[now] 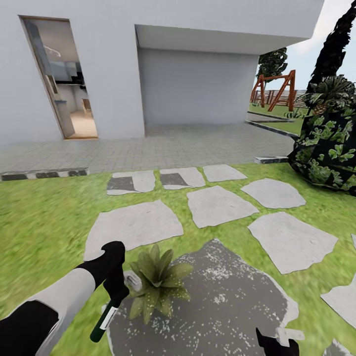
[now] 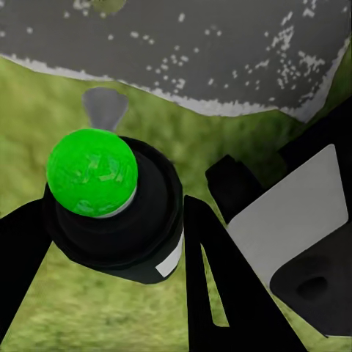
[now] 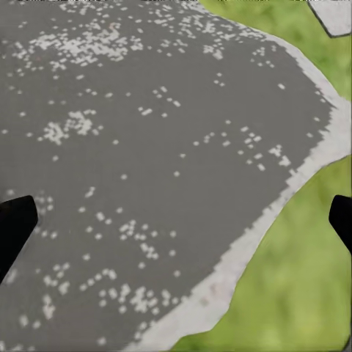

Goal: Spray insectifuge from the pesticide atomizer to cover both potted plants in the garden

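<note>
Left arm holds sprayer beside the first plant, spraying not evident yet.
Left gripper (image 1: 114, 289) is clamped on the dark green-black pesticide atomizer with bright green round cap (image 1: 105, 319), just beside the low olive-green speckled potted plant (image 1: 157, 282) on the dark grey stone slab (image 1: 232, 301). Right gripper (image 1: 277, 341), further along that slab from the plant, has fingertips spread wide, empty. Risk: nozzle direction unclear, so spray may miss leaves; arm could knock the plant.
</note>
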`<state>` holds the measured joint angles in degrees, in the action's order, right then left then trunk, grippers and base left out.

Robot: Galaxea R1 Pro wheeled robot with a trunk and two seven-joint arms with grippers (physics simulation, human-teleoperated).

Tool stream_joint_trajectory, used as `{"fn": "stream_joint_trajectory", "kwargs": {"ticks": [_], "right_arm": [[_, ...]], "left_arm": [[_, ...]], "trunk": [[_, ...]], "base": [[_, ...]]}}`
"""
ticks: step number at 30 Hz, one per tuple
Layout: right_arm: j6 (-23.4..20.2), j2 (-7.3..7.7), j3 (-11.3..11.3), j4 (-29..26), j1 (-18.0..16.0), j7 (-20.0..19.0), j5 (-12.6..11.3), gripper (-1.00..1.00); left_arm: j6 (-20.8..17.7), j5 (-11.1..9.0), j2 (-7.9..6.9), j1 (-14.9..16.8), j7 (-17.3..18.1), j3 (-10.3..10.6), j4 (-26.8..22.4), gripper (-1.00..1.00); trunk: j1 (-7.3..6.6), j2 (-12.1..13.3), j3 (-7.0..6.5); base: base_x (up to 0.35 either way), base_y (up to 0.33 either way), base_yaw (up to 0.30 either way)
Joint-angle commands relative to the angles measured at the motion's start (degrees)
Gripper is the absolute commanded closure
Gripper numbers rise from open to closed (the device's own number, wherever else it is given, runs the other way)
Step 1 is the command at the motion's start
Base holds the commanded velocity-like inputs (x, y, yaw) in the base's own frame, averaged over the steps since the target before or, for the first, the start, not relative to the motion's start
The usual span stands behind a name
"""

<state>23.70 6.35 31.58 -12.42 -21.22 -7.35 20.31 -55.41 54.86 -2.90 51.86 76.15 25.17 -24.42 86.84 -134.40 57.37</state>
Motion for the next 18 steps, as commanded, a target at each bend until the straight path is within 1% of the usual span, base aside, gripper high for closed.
{"fn": "stream_joint_trajectory", "kwargs": {"ticks": [1, 3, 8, 11, 14, 18], "right_arm": [[0.20, 0.06, 0.50, 0.03, -0.05, -0.33, 0.27, -1.00], [0.20, 0.07, 0.50, 0.03, -0.05, -0.33, 0.30, -1.00], [0.20, 0.07, 0.50, 0.03, -0.05, -0.30, 0.31, -1.00], [0.20, 0.07, 0.50, 0.03, -0.05, -0.31, 0.30, -1.00], [0.20, 0.24, 0.50, 0.03, -0.05, -0.38, 0.40, -1.00], [0.20, 0.44, 0.50, 0.03, -0.05, -0.35, 0.53, -1.00]], "left_arm": [[-0.53, 0.43, 0.00, -0.03, 0.58, 0.22, -0.15, 1.00], [-0.51, 0.43, 0.00, -0.01, 0.58, 0.27, -0.17, 1.00], [-0.49, 0.43, 0.00, -0.01, 0.58, 0.22, -0.19, 1.00], [-0.48, 0.43, 0.00, -0.07, 0.53, 0.35, -0.19, 1.00], [-0.48, 0.43, 0.05, -0.17, 0.49, 0.47, -0.18, 1.00], [-0.48, 0.43, 0.08, -0.13, 0.50, 0.41, -0.11, 1.00]], "trunk": [[0.00, -0.02, 0.05], [0.00, -0.02, 0.05], [0.00, -0.02, 0.05], [0.00, -0.02, 0.05], [0.00, -0.02, 0.05], [0.00, -0.02, 0.05]], "base": [[0.017, 0.040, 0.000], [0.004, 0.008, -0.052], [-0.001, 0.001, -0.233], [-0.080, 0.005, -0.101], [-0.197, 0.127, -0.012], [-0.042, 0.251, -0.002]]}}
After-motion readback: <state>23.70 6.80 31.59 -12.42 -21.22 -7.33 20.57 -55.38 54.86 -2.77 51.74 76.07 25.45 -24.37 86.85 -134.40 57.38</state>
